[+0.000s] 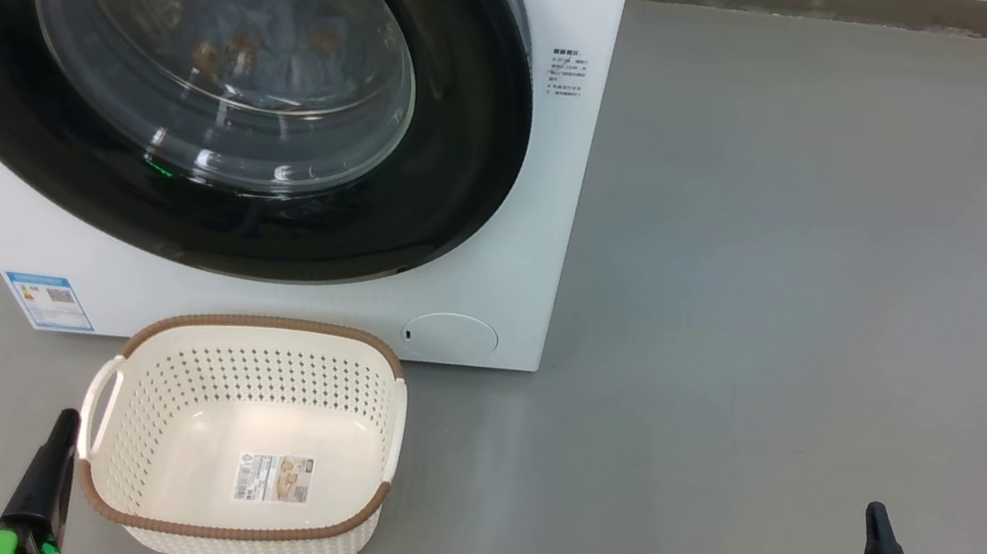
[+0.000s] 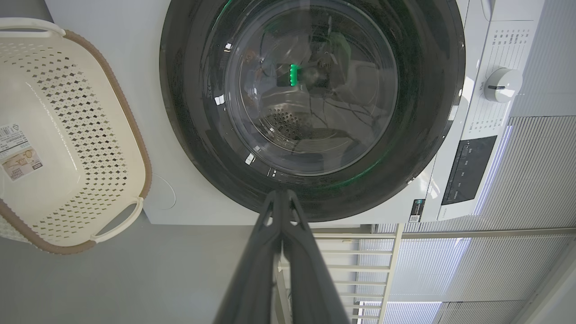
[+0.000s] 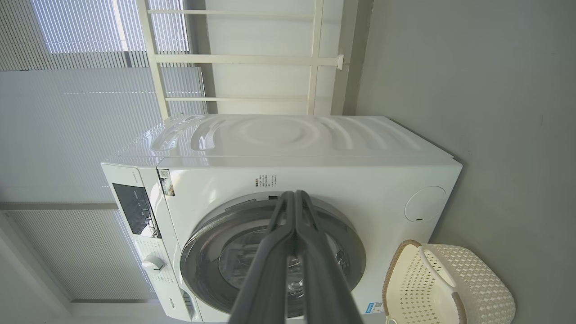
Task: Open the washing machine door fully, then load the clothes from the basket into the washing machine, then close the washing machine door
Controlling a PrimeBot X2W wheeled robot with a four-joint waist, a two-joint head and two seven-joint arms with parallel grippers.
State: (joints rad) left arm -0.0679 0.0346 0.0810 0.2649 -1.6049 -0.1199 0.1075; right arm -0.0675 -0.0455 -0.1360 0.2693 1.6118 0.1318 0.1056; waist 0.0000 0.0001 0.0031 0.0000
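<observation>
Glossy black-rimmed round door point(image 1: 218, 56) shut; perforated cream basket point(image 1: 159, 391) on open grey floor point(image 1: 800, 321); left fingers point(image 2: 263, 252), right fingers point(image 3: 276, 252) pressed together, holding nothing.

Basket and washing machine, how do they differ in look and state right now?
The basket is small, cream and perforated with a brown rim; the washing machine is big, white and boxy. The basket is empty but for a label sticker; the washing machine has its door shut, with light-blue clothes visible through the glass. Both stand on the grey floor, the basket just in front.
</observation>
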